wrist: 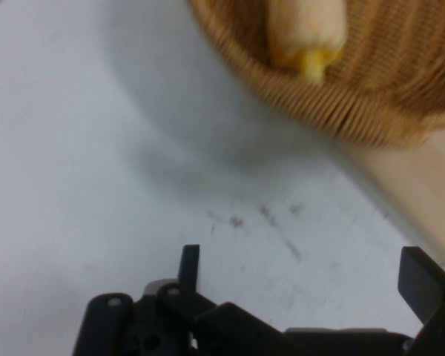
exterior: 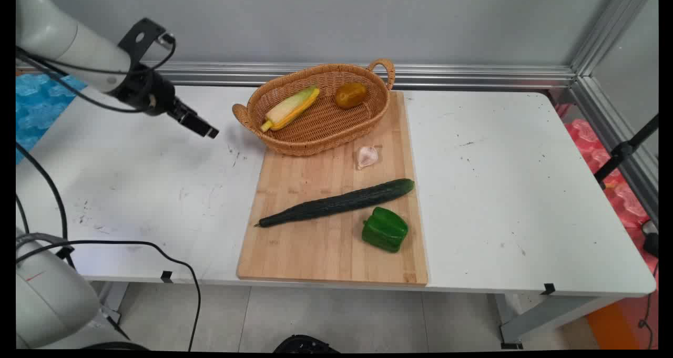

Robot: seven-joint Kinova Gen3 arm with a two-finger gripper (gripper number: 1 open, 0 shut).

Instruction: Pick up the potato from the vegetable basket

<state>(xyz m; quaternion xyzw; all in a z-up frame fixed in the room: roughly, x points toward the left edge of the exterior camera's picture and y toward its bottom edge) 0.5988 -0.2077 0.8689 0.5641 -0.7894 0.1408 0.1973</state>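
- Your gripper (exterior: 206,131) hangs above the bare white table (exterior: 157,179), its two black fingers spread wide with nothing between them; in the hand view the flat, blocky fingertips (wrist: 189,261) stand far apart over scuffed, speckled tabletop.
- Just ahead of the fingers sits the oval wicker basket (exterior: 294,137), tightly woven, tan, with a looped handle at each end; its near handle is the closest thing to your fingertips, though not touching them.
- Inside the basket, the ear of corn (exterior: 291,109) lies lengthwise, pale husk over yellow kernels, its stub end pointing towards your fingers.
- Farther in the basket, beyond the corn, rests a rounded brownish-yellow fruit (exterior: 350,95), smooth-skinned.
- The basket stands on the far end of a long bamboo cutting board (exterior: 315,253), striped in light wood grain.
- Past the basket from your fingers, a small pale garlic bulb (exterior: 367,156) lies on the board.
- Farther still, a long dark green cucumber (exterior: 336,203) lies slantwise, and a glossy, lobed green bell pepper (exterior: 385,229) sits just beside it.
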